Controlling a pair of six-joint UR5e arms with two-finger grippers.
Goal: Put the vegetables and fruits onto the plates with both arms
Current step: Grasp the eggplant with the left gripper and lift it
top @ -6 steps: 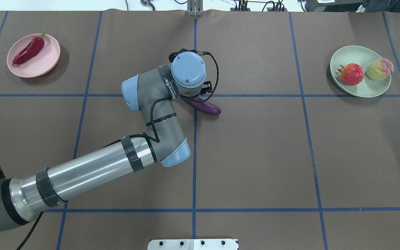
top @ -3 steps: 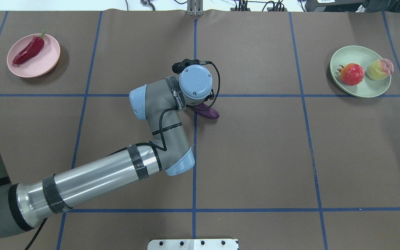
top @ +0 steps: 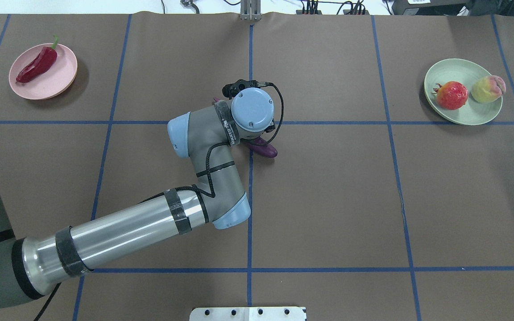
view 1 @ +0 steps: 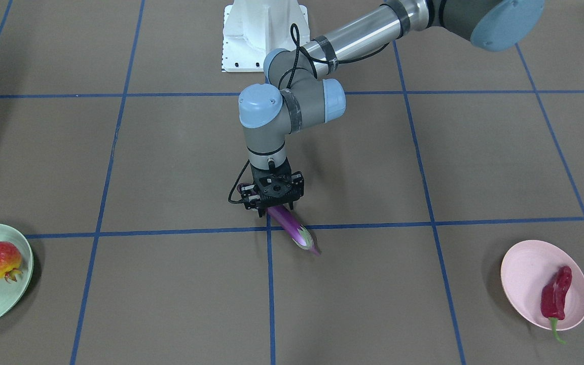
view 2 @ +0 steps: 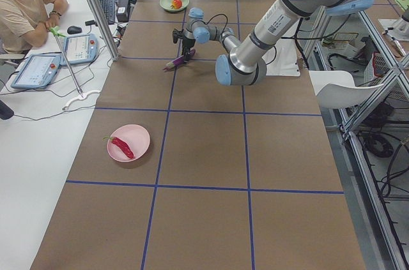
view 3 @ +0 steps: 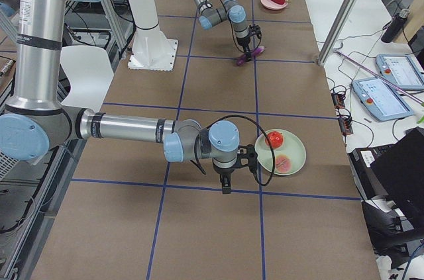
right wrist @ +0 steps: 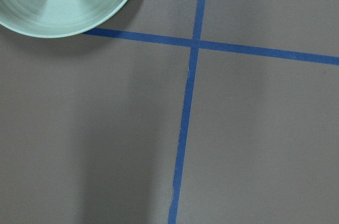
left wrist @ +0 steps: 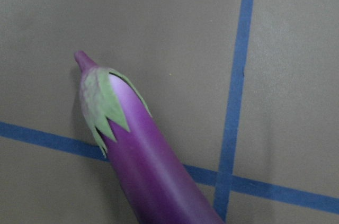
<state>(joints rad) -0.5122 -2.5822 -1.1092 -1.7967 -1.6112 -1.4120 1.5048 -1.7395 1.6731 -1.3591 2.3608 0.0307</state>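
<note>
Front-on, closing on the glossy purple eggplant (view 1: pixel 292 228), tilted over the middle of the worktop (view 1: pixel 424 152), upper end hidden between the fingers of the left gripper (view 1: pixel 275 208); overhead, mostly covered, one rounded end showing; from the right end, impossible to tell the fingers' spread on the right gripper (view 3: pixel 225 188) near the matte green plate (view 3: pixel 296 149).

A robotics lab: blue-taped grid table (top: pixel 328 200), control tablets (view 2: pixel 36 70), aluminium posts (view 2: pixel 96 8), a seated person (view 2: pixel 22 5) alongside.
</note>
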